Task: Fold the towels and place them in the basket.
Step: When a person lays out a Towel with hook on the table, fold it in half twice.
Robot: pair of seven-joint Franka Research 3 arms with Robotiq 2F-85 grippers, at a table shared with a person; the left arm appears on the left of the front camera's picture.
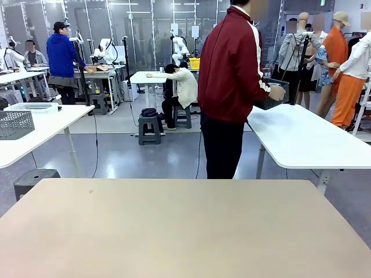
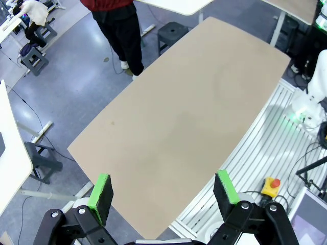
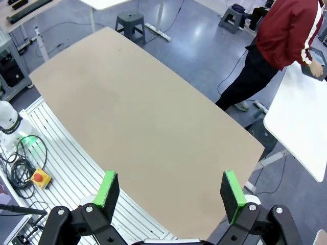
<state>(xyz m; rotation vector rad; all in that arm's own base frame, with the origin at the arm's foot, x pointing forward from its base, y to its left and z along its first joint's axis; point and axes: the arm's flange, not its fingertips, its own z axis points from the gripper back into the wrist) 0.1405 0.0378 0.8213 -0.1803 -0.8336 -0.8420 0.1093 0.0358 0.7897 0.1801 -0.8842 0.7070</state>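
The towels are out of view. A person in a red jacket (image 1: 232, 63) stands at the far edge of the beige table (image 1: 185, 231), turned toward a white table on the right. One hand holds the dark grey basket (image 1: 271, 102) there, and the basket's edge also appears in the right wrist view (image 3: 318, 60). My left gripper (image 2: 162, 185) hangs high above the beige table (image 2: 194, 107), open, with nothing between its green pads. My right gripper (image 3: 169, 182) is also high over the table (image 3: 138, 117) and open, holding nothing.
A white table (image 1: 307, 139) stands at the right behind the person. Another white table at the left carries a light grey perforated crate (image 1: 14, 124). A dark stool (image 1: 32, 179) sits on the floor by the beige table's far left corner. A red stop button (image 2: 273, 184) lies beside the robot base.
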